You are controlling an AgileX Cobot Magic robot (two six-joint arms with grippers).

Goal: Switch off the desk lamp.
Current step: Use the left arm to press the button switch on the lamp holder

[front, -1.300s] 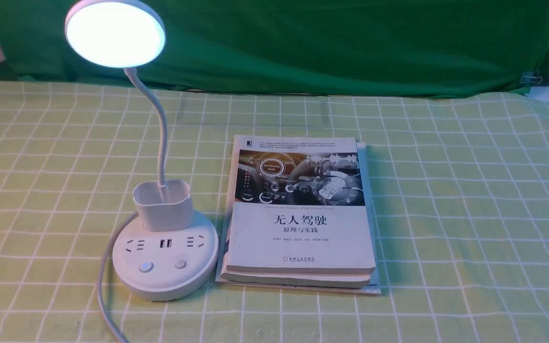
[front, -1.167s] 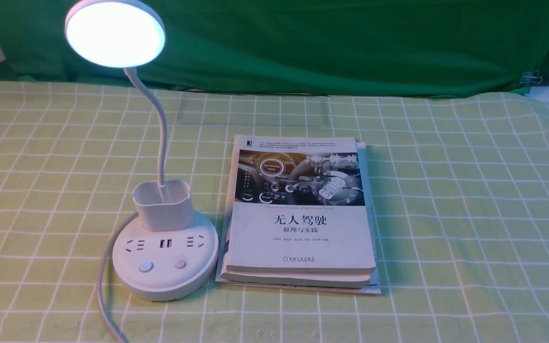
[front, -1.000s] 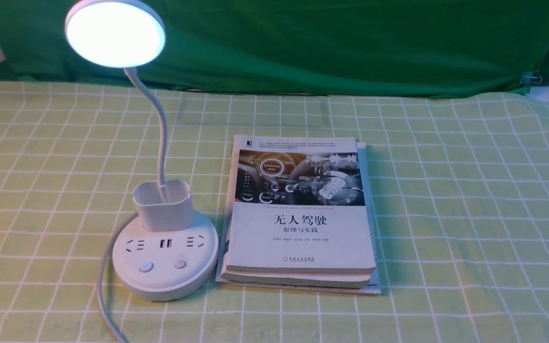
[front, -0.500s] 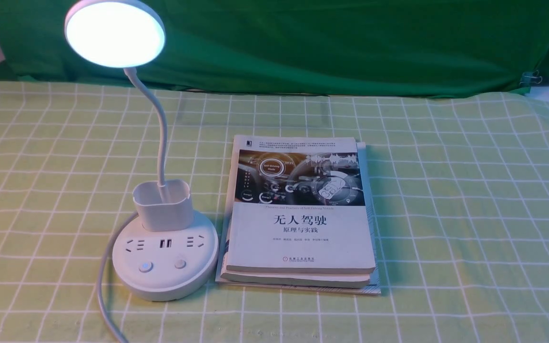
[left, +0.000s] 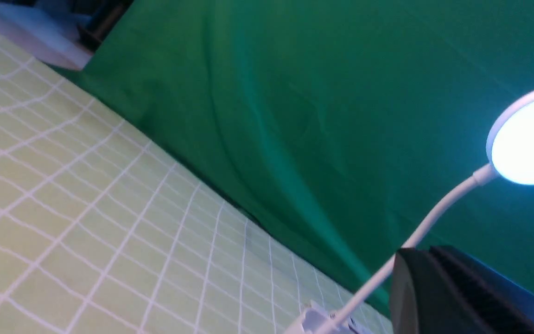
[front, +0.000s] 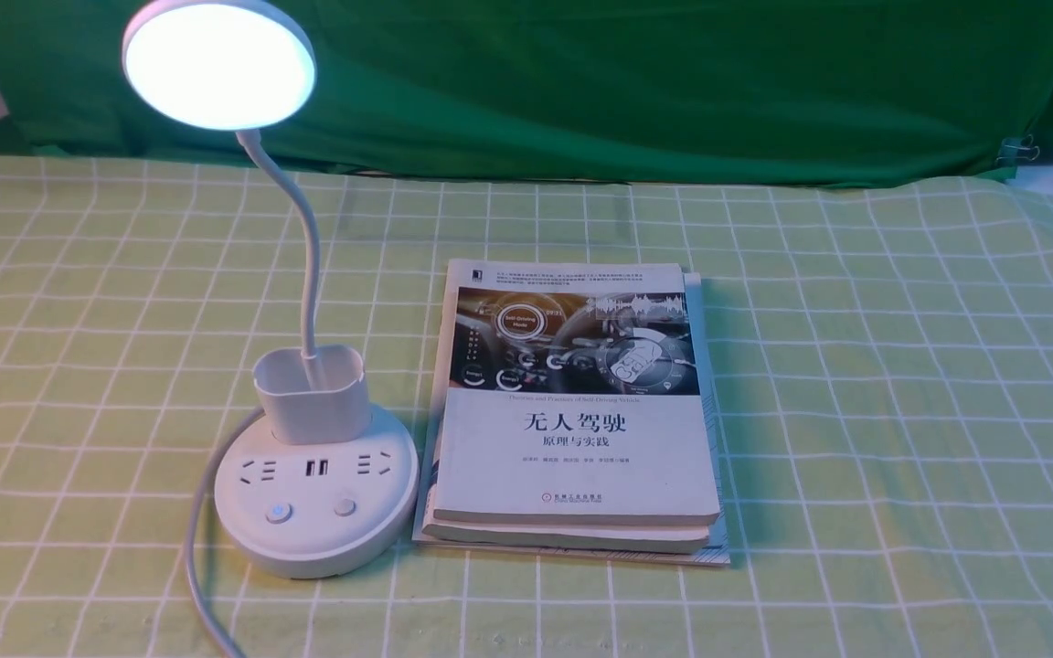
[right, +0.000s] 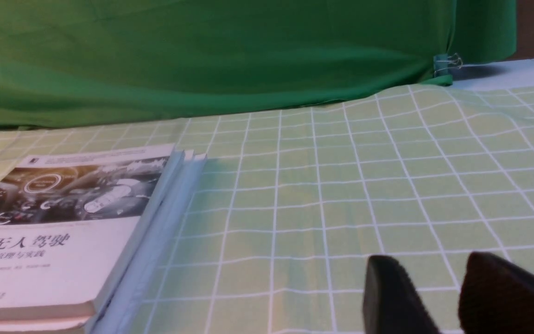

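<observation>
The desk lamp stands at the left of the table. Its round disc head [front: 218, 66] is lit. A thin neck [front: 307, 256] runs down into the cup holder [front: 312, 393] on the round base [front: 316, 539], which has sockets and two buttons: the left button [front: 279, 513] glows faintly, the right button [front: 345, 505] does not. Neither gripper shows in the front view. In the left wrist view my left gripper [left: 427, 254] is off the table with its fingers together, empty, close to the neck [left: 434, 218] and below the head [left: 531, 139]. My right gripper [right: 438, 271] hovers low over the cloth, narrowly open, empty.
A stack of books [front: 577, 411] lies right beside the lamp base; it also shows in the right wrist view [right: 63, 222]. The lamp's cable [front: 197, 567] runs to the front edge. A green backdrop [front: 627, 82] hangs behind the checked tablecloth [front: 901, 411].
The dark piece of my left arm at the front view's lower left edge rose a little, then left that view. The lamp stays lit.
</observation>
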